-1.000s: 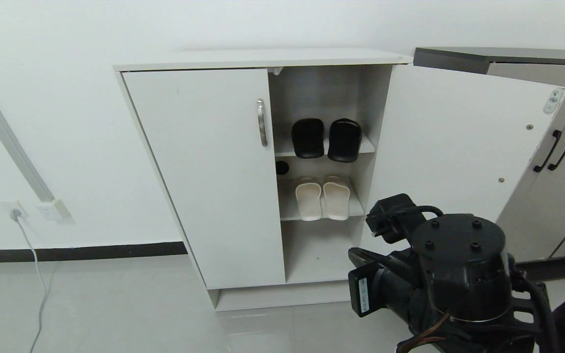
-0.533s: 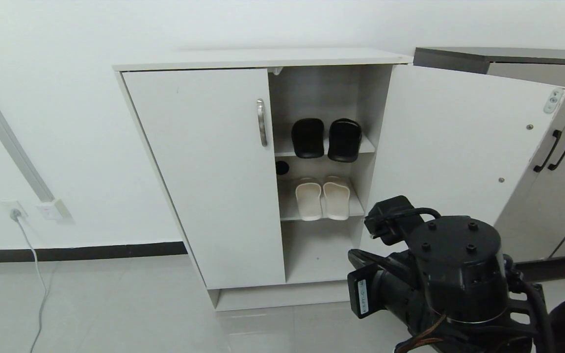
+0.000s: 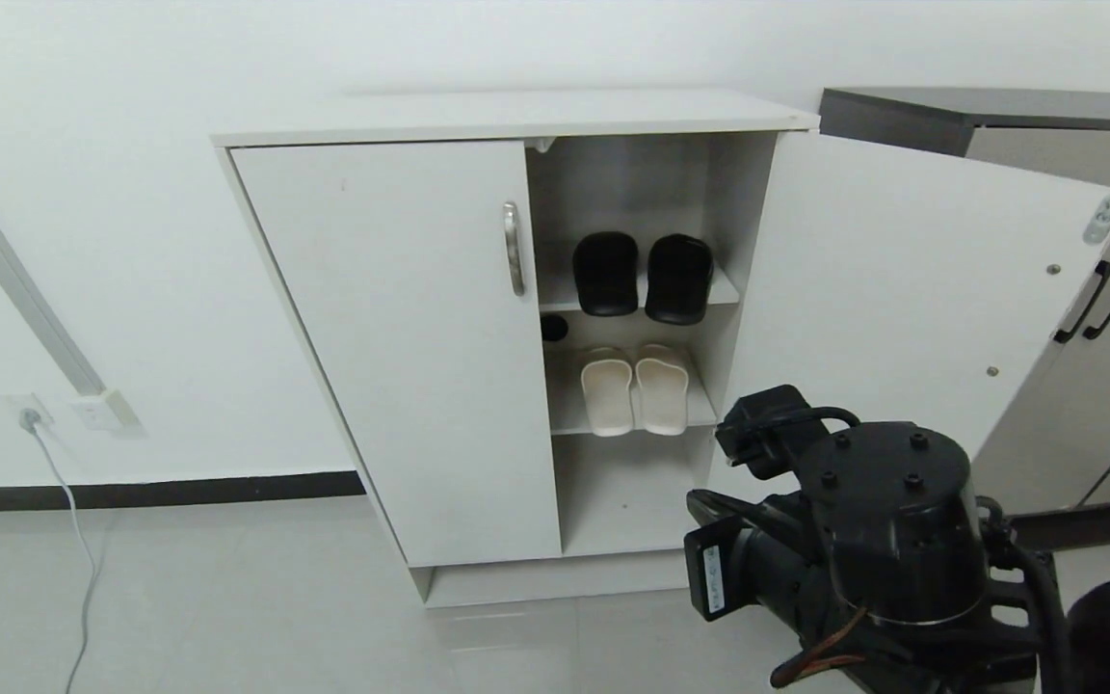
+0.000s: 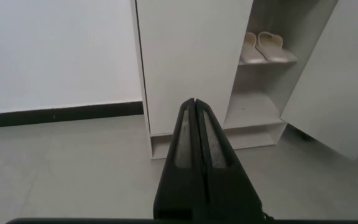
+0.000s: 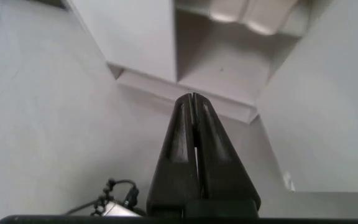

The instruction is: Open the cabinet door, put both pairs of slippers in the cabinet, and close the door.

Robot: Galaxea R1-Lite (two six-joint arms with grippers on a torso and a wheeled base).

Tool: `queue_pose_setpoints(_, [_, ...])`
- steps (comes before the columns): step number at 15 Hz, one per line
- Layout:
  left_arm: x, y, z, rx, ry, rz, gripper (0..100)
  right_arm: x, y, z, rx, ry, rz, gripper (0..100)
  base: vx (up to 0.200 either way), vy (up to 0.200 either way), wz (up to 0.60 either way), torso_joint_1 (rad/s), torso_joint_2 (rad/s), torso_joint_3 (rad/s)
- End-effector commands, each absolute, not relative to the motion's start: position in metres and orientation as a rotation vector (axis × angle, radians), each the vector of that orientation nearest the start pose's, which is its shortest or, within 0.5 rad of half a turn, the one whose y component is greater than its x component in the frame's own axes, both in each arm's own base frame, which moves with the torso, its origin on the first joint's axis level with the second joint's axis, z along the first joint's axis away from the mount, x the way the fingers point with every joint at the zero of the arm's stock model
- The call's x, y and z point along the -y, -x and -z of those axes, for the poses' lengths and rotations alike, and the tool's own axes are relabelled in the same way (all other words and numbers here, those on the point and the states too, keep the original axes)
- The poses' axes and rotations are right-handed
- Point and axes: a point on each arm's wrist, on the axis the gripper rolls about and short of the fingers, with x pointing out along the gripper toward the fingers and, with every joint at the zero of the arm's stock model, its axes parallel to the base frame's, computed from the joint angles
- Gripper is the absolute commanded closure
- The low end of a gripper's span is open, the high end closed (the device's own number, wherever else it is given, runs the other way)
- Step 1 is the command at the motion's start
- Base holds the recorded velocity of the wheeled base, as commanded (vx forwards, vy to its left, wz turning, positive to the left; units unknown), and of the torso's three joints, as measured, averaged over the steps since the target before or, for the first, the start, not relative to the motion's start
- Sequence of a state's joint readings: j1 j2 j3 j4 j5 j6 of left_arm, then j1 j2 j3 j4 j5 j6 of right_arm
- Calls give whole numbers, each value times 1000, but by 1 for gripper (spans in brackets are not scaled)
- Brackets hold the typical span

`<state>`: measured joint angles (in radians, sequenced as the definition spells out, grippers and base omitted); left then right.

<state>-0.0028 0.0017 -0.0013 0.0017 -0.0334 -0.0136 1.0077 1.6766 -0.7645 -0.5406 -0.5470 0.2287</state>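
The pair of glossy black slippers [image 3: 642, 275] sits on the upper shelf and the pair of cream plastic slippers [image 3: 634, 390] on the shelf below. Both are tucked well inside the white wooden cabinet [image 3: 516, 114], so its open right door [image 3: 902, 289] can likely swing shut past them; closing looks like the step left. The left gripper [image 4: 195, 104] and right gripper [image 5: 193, 99] hang low over the grey tiled floor [image 3: 227, 598], pointing toward the cabinet's base, jaws pressed together and empty.

Slippers in the cabinet [image 3: 391, 337]
Upper pair [image 3: 642, 275] on the top shelf [image 3: 725, 288]; lower pair [image 3: 634, 390] on the middle shelf [image 3: 700, 411] beneath; open door [image 3: 892, 289] right.
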Motion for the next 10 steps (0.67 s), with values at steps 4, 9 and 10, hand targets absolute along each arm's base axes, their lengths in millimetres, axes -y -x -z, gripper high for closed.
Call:
queue_pose_setpoints(4, [1,23,-76,0,14,37,100,-240,-165,-172,-311,33,-424,100,0,0,0,55,-527,-365])
queue_pose_setpoints(9, [1,23,-76,0,17,37,100,-240,-165,-171,-313,35,-424,100,0,0,0,122,-466,-340])
queue_pose_setpoints(10, [1,23,-76,0,17,38,100,-240,-165,-171,-314,35,-425,100,0,0,0,154,-471,-330])
